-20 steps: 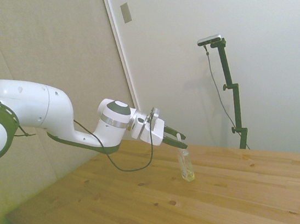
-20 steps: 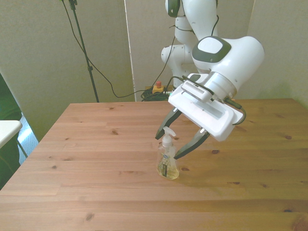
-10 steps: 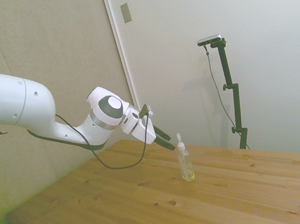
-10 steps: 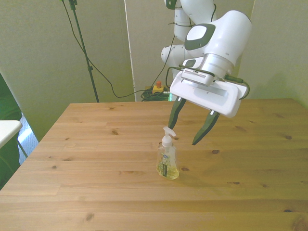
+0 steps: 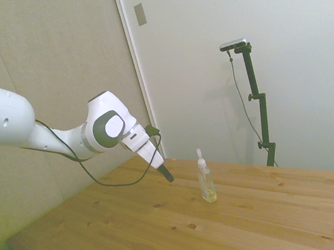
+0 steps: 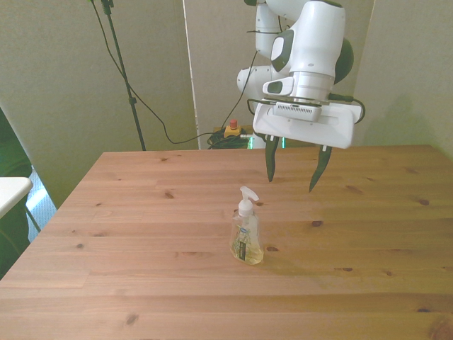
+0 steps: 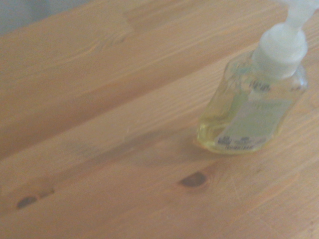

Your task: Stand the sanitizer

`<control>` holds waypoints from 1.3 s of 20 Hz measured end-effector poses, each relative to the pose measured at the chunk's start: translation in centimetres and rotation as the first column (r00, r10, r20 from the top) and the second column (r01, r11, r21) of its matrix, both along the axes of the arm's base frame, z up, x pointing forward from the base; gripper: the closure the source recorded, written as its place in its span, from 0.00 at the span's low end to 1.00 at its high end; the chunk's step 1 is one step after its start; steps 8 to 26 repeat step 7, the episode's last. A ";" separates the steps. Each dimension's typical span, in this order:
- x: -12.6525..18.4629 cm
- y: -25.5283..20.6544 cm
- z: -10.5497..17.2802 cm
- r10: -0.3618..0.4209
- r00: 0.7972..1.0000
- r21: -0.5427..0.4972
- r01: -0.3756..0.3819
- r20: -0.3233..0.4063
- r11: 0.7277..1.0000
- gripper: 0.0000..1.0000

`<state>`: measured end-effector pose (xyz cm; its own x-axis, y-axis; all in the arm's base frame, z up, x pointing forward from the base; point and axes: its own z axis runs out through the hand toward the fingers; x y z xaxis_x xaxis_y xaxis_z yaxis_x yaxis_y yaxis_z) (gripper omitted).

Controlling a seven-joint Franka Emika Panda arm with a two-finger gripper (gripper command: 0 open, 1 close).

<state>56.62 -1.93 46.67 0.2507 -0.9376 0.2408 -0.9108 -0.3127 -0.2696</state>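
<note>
Standing upright on the table (image 6: 141, 212), the sanitizer (image 6: 246, 237) sits on its base near the middle of the wooden top, nozzle up, nothing touching it. And look at the gripper (image 6: 294, 170): fingers spread wide, holding nothing, hanging in the air above the boards. In the front view it floats higher in the picture than the bottle and a little toward the front view's right, with clear daylight between the 2 fingertips and the white pump top. From the side view the gripper (image 5: 162, 169) is well apart from the sanitizer (image 5: 206, 181), on the arm's side of it, fingers angled down toward the table.

So the relation that counts: the bottle lies out beyond the jaws, away from the robot, and lower than the wrist. Its long axis runs straight up and down, base on the wood, spray head at the top. The nozzle spout seems to point toward the front view's right, though it is small and hard to be sure of. Up close in the wrist view, the sanitizer (image 7: 254, 107) shows pale yellow liquid and a white label, resting flat on the planks.

By my read, the standing is done; 1 arm, 1 bottle, and any coming move is just a clean exit without brushing that slim, tippy body.
</note>
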 end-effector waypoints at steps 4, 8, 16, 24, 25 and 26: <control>-1.8 -0.9 0.9 0.160 0.982 0.050 -0.155 -0.104 0.987 0.00; -2.9 -2.2 0.9 0.293 0.942 0.093 -0.281 -0.162 0.955 0.00; -2.9 -2.2 0.9 0.293 0.942 0.093 -0.281 -0.162 0.955 0.00; -2.9 -2.2 0.9 0.293 0.942 0.093 -0.281 -0.162 0.955 0.00; -2.9 -2.2 0.9 0.293 0.942 0.093 -0.281 -0.162 0.955 0.00; -2.9 -2.2 0.9 0.293 0.942 0.093 -0.281 -0.162 0.955 0.00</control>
